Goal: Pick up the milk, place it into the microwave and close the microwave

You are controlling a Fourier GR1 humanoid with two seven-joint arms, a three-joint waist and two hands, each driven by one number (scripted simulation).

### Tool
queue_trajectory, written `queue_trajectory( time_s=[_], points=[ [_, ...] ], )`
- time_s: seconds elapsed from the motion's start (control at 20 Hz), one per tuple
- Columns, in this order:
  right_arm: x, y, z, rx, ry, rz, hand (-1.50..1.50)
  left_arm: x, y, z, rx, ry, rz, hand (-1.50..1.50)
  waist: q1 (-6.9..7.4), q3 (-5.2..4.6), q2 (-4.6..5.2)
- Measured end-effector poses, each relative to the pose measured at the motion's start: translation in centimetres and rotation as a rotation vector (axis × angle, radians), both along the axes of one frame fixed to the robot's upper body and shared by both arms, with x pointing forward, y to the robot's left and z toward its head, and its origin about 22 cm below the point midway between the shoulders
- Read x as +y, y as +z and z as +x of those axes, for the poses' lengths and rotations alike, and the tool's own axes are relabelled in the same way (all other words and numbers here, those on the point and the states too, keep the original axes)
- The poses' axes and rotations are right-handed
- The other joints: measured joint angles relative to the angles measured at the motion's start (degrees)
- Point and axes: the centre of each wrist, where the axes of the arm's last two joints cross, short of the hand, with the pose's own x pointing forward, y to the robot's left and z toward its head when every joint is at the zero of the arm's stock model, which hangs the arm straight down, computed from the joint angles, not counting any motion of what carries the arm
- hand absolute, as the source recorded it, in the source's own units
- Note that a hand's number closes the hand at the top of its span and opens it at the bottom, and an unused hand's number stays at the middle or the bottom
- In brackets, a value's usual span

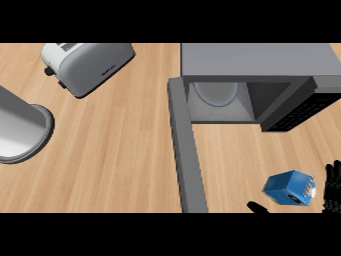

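The bench [114, 165] of light wood carries everything here. The largest thing on it is the microwave [261, 62], far ahead of the right hand [340, 187] and a little to its left; its door [186, 150] stands wide open and runs back from the cavity toward the robot, ending to the left of the hand. Inside the cavity only the round glass plate [216, 92] shows, and nothing lies on it. Far to the left of the hand a big grey cylinder [7, 125] stands upright, and a toaster [84, 65] stands beyond it. The milk [291, 187], a small blue carton, stands on the bench just beside the hand, on its thumb side, between the straight fingers and the thumb tip [256, 207]. The hand is spread open and has hold of nothing yet. To do this step well, I think the hand should move closer until the carton sits between fingers and thumb, then curl around its flat sides before lifting. The left hand is not visible.
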Motion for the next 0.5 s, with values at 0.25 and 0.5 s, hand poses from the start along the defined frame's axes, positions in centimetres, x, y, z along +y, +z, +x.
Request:
queue_trajectory(
  time_s=[0.25, 0.5],
  points=[
    [-2.1, -3.3, -0.7, 0.028, -0.039, 0.010, -1.50, 0.0, -0.2, -0.6, 0.017, 0.004, -0.012, -1.50, 0.00, 0.02, -0.03],
    [-3.9, -6.3, -1.5, 0.044, -0.030, 0.015, -1.50, 0.3, 0.0, -0.4, 0.007, 0.008, -0.007, -1.50, -0.08, 0.01, 0.01]
  ],
)
